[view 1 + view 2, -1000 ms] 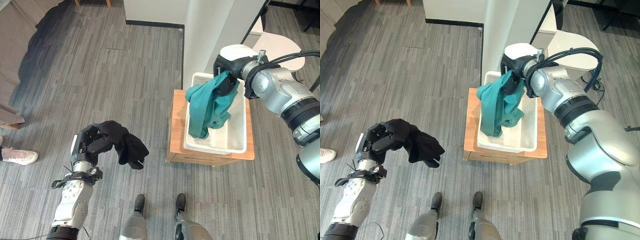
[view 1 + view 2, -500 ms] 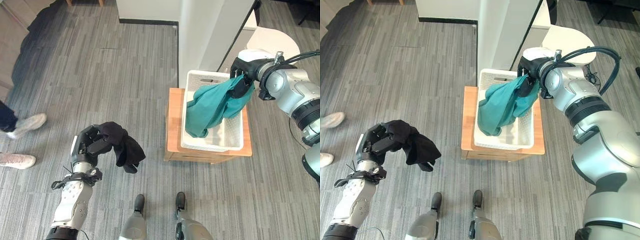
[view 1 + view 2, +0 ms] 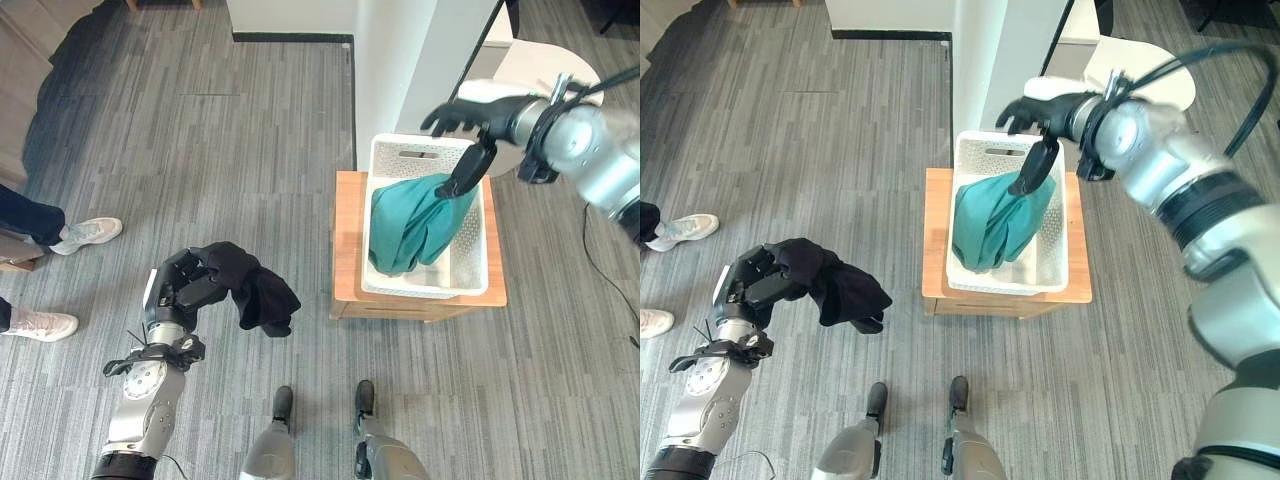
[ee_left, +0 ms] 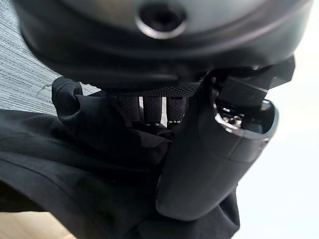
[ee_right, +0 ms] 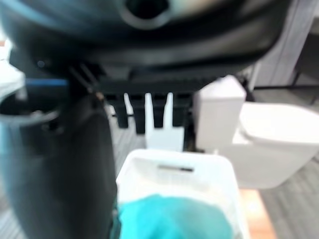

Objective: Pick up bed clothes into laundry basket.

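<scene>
You've got a wooden stand (image 3: 345,250) holding the white laundry basket (image 3: 474,270), teal garment (image 3: 410,225) heaped inside, your right hand (image 3: 462,120) spread loose above the basket's far end, left hand (image 3: 180,290) curled round a dangling black garment (image 3: 255,295) over the floor

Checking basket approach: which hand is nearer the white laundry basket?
Right. The right hand hangs open just above the white laundry basket, over the teal garment. The left hand is off to its left, holding the black garment.
</scene>
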Motion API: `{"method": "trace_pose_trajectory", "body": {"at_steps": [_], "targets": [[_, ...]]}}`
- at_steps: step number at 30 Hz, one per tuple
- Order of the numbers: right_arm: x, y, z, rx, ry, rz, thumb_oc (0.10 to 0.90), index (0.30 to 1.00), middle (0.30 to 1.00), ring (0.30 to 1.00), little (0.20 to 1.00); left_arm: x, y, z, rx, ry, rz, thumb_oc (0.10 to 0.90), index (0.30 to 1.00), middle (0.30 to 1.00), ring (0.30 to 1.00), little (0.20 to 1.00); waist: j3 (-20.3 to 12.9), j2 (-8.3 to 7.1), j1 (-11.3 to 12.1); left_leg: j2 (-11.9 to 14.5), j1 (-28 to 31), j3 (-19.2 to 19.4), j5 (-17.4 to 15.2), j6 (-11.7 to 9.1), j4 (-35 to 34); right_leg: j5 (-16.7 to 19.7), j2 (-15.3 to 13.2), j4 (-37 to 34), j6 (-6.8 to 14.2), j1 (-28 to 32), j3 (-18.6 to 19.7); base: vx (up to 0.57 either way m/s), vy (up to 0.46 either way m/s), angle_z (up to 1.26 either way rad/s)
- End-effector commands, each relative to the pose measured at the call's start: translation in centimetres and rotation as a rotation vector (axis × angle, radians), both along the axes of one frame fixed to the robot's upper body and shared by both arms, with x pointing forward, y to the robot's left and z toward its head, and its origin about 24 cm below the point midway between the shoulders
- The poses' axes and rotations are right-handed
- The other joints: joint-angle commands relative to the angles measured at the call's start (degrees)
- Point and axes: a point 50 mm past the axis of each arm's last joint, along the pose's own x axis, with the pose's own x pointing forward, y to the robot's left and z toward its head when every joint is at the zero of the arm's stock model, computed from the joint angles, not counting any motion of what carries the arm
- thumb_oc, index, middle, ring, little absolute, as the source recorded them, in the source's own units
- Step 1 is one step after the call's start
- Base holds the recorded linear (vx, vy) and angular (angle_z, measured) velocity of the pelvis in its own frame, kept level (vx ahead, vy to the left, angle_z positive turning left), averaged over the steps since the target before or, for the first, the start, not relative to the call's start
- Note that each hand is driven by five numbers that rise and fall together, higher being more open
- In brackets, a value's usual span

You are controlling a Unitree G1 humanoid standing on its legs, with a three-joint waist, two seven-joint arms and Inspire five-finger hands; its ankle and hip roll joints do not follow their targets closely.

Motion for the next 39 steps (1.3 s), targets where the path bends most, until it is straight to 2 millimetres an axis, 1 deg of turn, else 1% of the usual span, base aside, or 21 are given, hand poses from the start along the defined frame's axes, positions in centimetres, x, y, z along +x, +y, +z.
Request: {"method": "trace_pose_trajectory", "body": {"at_steps": [1, 3, 4, 6, 7, 8, 9, 10, 12, 15, 16, 19, 22, 23, 24, 25, 29, 30, 33, 38, 39], "targets": [[-2.4, -0.4, 6.2, 0.020, -0.148, -0.004, 0.800, 0.900, 0.900, 0.900, 0.900, 0.2, 0.7, 7.4, 0.143, -0.346, -0.068, 0.400, 0.300, 0.300, 0.300, 0.300, -5.0, -5.11, -1.3, -3.3, -2.3, -0.1, -1.7, 1.6, 0.4, -9.2, -2.5, 1.0, 4.4, 2.7, -0.3, 0.00, 0.000, 0.00], [-3.0, 0.2, 6.6, 0.039, -0.153, 0.046, 0.800, 0.900, 0.900, 0.900, 0.900, 0.1, 1.0, 7.5, 0.154, -0.346, -0.063, 0.400, 0.300, 0.300, 0.300, 0.300, -5.2, -5.72, -1.6, -3.2, -2.1, 0.0, -1.7, 1.6, 0.4, -9.2, -2.5, 1.1, 4.4, 2.8, -0.2, 0.00, 0.000, 0.00], [-4.4, 0.7, 7.5, 0.045, -0.186, 0.112, 0.800, 0.900, 0.900, 0.900, 0.900, -0.1, 1.8, 8.0, 0.187, -0.354, -0.043, 0.400, 0.300, 0.300, 0.300, 0.300, -5.9, -7.19, -2.4, -3.2, -1.6, 0.2, -1.9, 1.4, 0.3, -9.4, -2.4, 1.0, 4.4, 3.2, -0.2, 0.00, 0.013, -0.06], [-5.3, 0.8, 7.9, 0.041, -0.216, 0.149, 0.800, 0.900, 0.900, 0.900, 0.900, -0.2, 2.1, 8.2, 0.199, -0.357, -0.030, 0.400, 0.300, 0.300, 0.300, 0.300, -6.3, -7.59, -3.0, -3.1, -1.3, 0.4, -2.0, 1.4, 0.3, -9.4, -2.4, 1.0, 4.5, 3.5, -0.2, 0.02, 0.020, -0.01], [-9.1, 1.8, 10.4, 0.005, -0.427, 0.272, 0.800, 0.900, 0.900, 0.900, 0.900, -0.4, 2.4, 8.7, 0.188, -0.392, 0.017, 0.400, 0.300, 0.300, 0.300, 0.300, -7.4, -5.70, -4.7, -3.0, -0.6, 1.1, -2.6, 1.4, 0.2, -9.9, -2.4, 1.2, 4.7, 4.0, 0.2, 0.02, 0.037, 0.03], [-12.6, 1.5, 12.1, 0.050, -0.665, 0.375, 0.800, 0.900, 0.900, 0.900, 0.900, -0.5, 2.3, 10.0, 0.175, -0.471, 0.057, 0.400, 0.300, 0.300, 0.300, 0.300, -7.6, -2.38, -5.0, -3.0, -0.3, 1.5, -2.5, 1.7, 0.3, -9.6, -2.4, 1.5, 4.8, 3.9, 0.6, 0.07, 0.044, 0.06], [-13.6, 1.8, 12.4, 0.064, -0.730, 0.428, 0.800, 0.900, 0.900, 0.900, 0.900, -0.6, 2.6, 10.6, 0.181, -0.495, 0.071, 0.400, 0.300, 0.300, 0.300, 0.300, -8.7, -1.34, -5.4, -3.1, 0.2, 1.5, -3.2, 1.9, 0.1, -10.1, -2.5, 1.3, 4.9, 4.3, 0.8, 0.04, 0.028, -0.07], [-13.6, 1.7, 12.1, 0.072, -0.731, 0.429, 0.800, 0.900, 0.900, 0.900, 0.900, -0.7, 2.8, 10.6, 0.188, -0.493, 0.073, 0.400, 0.300, 0.300, 0.300, 0.300, -8.7, -1.70, -5.5, -3.0, 0.3, 1.5, -3.3, 1.9, 0.1, -10.1, -2.4, 1.3, 4.9, 4.3, 0.8, 0.06, 0.005, -0.29], [-13.9, 1.1, 11.1, 0.113, -0.777, 0.445, 0.800, 0.900, 0.900, 0.900, 0.900, -0.8, 3.2, 12.0, 0.203, -0.546, 0.091, 0.400, 0.300, 0.300, 0.300, 0.300, -10.3, -0.08, -7.0, -3.1, 1.0, 1.9, -3.3, 2.1, 0.1, -10.2, -2.5, 1.6, 5.0, 4.8, 1.2, 0.03, 0.015, -0.35], [-13.5, -2.4, 6.9, 0.306, -0.802, 0.379, 0.800, 0.900, 0.900, 0.900, 0.900, -0.8, 4.7, 15.0, 0.315, -0.604, 0.136, 0.400, 0.300, 0.300, 0.300, 0.300, -12.6, 0.68, -10.5, -3.1, 3.0, 2.5, -4.2, 2.5, 0.3, -11.0, -2.5, 3.0, 5.0, 6.1, 1.9, 0.06, 0.033, 0.10], [-13.7, -3.0, 5.7, 0.318, -0.788, 0.362, 0.800, 0.900, 0.900, 0.900, 0.900, -0.6, 4.8, 15.8, 0.362, -0.612, 0.128, 0.400, 0.300, 0.300, 0.300, 0.300, -13.3, 0.08, -10.5, -3.1, 3.5, 2.5, -4.4, 2.6, 0.2, -11.4, -2.4, 3.1, 4.9, 6.3, 2.0, 0.06, 0.022, 0.09], [-14.2, -6.9, 0.7, 0.487, -0.745, 0.223, 0.800, 0.900, 0.900, 0.900, 0.900, 0.2, 6.2, 18.0, 0.426, -0.625, 0.159, 0.400, 0.300, 0.300, 0.300, 0.300, -14.6, 0.70, -12.0, -3.0, 5.2, 3.3, -5.1, 2.8, 0.2, -12.5, -2.3, 5.3, 5.1, 6.5, 3.1, 0.06, 0.030, -0.15], [-14.9, -9.9, -3.8, 0.749, -0.699, 0.131, 0.800, 0.900, 0.900, 0.900, 0.900, 0.9, 7.0, 19.9, 0.544, -0.603, 0.180, 0.400, 0.300, 0.300, 0.300, 0.300, -15.4, 2.21, -14.1, -3.1, 6.7, 4.1, -5.5, 3.2, 0.2, -13.1, -2.1, 7.1, 5.2, 6.7, 4.1, 0.01, 0.023, -0.19], [-15.3, -10.1, -4.0, 0.753, -0.701, 0.122, 0.800, 0.900, 0.900, 0.900, 0.900, 1.1, 6.8, 20.0, 0.547, -0.605, 0.170, 0.400, 0.300, 0.300, 0.300, 0.300, -15.3, 1.89, -13.6, -3.1, 6.8, 4.1, -5.5, 3.2, 0.2, -13.2, -2.1, 7.2, 5.2, 6.7, 4.1, 0.03, 0.034, -0.33], [-16.2, -12.5, -8.5, 0.890, -0.655, -0.019, 0.800, 0.900, 0.900, 0.900, 0.900, 1.2, 6.9, 22.0, 0.638, -0.625, 0.179, 0.400, 0.300, 0.300, 0.300, 0.300, -16.2, 3.49, -15.8, -3.3, 7.7, 4.7, -5.7, 3.3, 0.2, -13.3, -2.1, 7.5, 5.4, 7.1, 4.9, 0.03, 0.022, -0.36], [-16.3, -12.6, -8.6, 0.892, -0.657, -0.024, 0.800, 0.900, 0.900, 0.900, 0.900, 1.3, 6.7, 22.1, 0.640, -0.626, 0.174, 0.400, 0.300, 0.300, 0.300, 0.300, -16.3, 3.30, -15.6, -3.3, 7.7, 4.7, -5.8, 3.3, 0.2, -13.3, -2.1, 7.5, 5.4, 7.2, 4.9, 0.03, 0.034, -0.28], [-17.6, -13.6, -14.6, 1.080, -0.583, -0.159, 0.800, 0.900, 0.900, 0.900, 0.900, 1.4, 6.3, 26.3, 0.783, -0.706, 0.214, 0.400, 0.300, 0.300, 0.300, 0.300, -17.3, 4.99, -17.9, -3.3, 8.3, 5.3, -5.9, 3.4, 0.2, -13.4, -2.1, 7.6, 5.6, 7.4, 5.4, 0.01, 0.006, -0.17], [-17.7, -13.7, -14.7, 1.083, -0.584, -0.162, 0.800, 0.900, 0.900, 0.900, 0.900, 1.5, 6.2, 26.4, 0.785, -0.707, 0.210, 0.400, 0.300, 0.300, 0.300, 0.300, -17.4, 4.79, -17.7, -3.4, 8.3, 5.3, -5.9, 3.4, 0.2, -13.5, -2.1, 7.6, 5.6, 7.5, 5.3, 0.01, 0.002, -0.08], [-18.5, -11.8, -19.8, 1.395, -0.482, -0.137, 0.800, 0.900, 0.900, 0.900, 0.900, 1.5, 4.9, 30.7, 0.801, -0.840, 0.219, 0.400, 0.300, 0.300, 0.300, 0.300, -18.0, 6.31, -20.2, -3.2, 8.9, 6.0, -6.0, 3.1, 0.0, -13.3, -2.1, 7.7, 6.0, 7.5, 6.0, 0.00, 0.000, 0.00], [-18.5, -10.1, -19.8, 1.403, -0.417, -0.044, 0.800, 0.900, 0.900, 0.900, 0.900, 2.3, 4.9, 34.0, 0.804, -0.862, 0.266, 0.400, 0.300, 0.300, 0.300, 0.300, -18.1, 6.43, -21.1, -3.1, 8.9, 6.9, -5.7, 2.9, -0.1, -12.5, -1.9, 7.1, 6.4, 7.1, 6.5, -0.01, -0.003, -0.11], [-18.0, -9.5, -19.2, 1.431, -0.431, 0.007, 0.800, 0.900, 0.900, 0.900, 0.900, 2.4, 5.2, 35.6, 0.800, -0.869, 0.304, 0.400, 0.300, 0.300, 0.300, 0.300, -18.2, 7.39, -21.8, -3.0, 9.1, 7.9, -6.2, 2.9, -0.1, -12.6, -1.8, 6.4, 6.8, 7.2, 6.9, 0.02, 0.009, -0.11]]}}
